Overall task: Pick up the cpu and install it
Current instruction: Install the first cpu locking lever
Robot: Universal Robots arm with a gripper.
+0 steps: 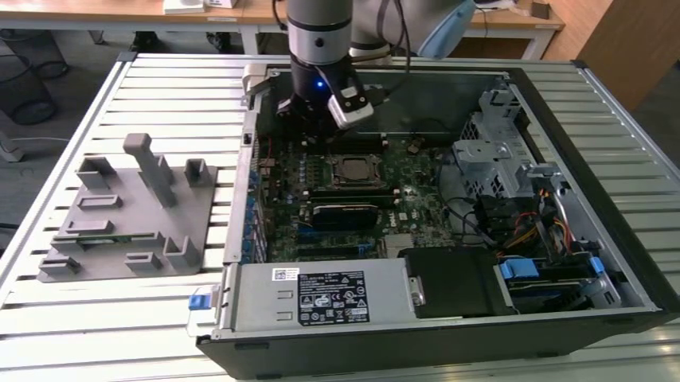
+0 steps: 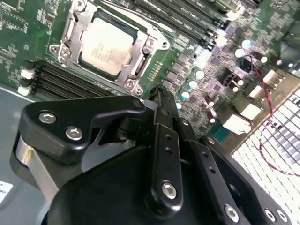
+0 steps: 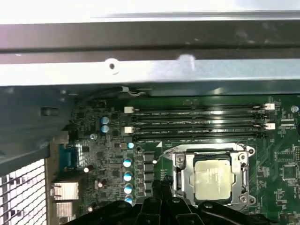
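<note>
open computer case (image 1: 595, 199) lying on a slatted table (image 1: 170, 95), seen from the exterior view. the motherboard (image 1: 415, 179) is exposed inside it, and the socket (image 1: 353, 169) serves as the landmark. the cpu (image 2: 107, 44) lies flat within the socket's metal frame, silver top upward; it also appears in the first wrist view (image 3: 213, 180). the gripper (image 2: 159, 96) hangs over the board just beside the socket, apart from the cpu and holding nothing; in the second wrist view its black fingers (image 2: 165, 136) lie pressed together to a narrow tip. empty memory slots (image 3: 197, 124) run parallel along one side of the socket. a grey parts fixture (image 1: 127, 215) rests on the table outside the case, well apart from the socket, towards the exterior view's left.
</note>
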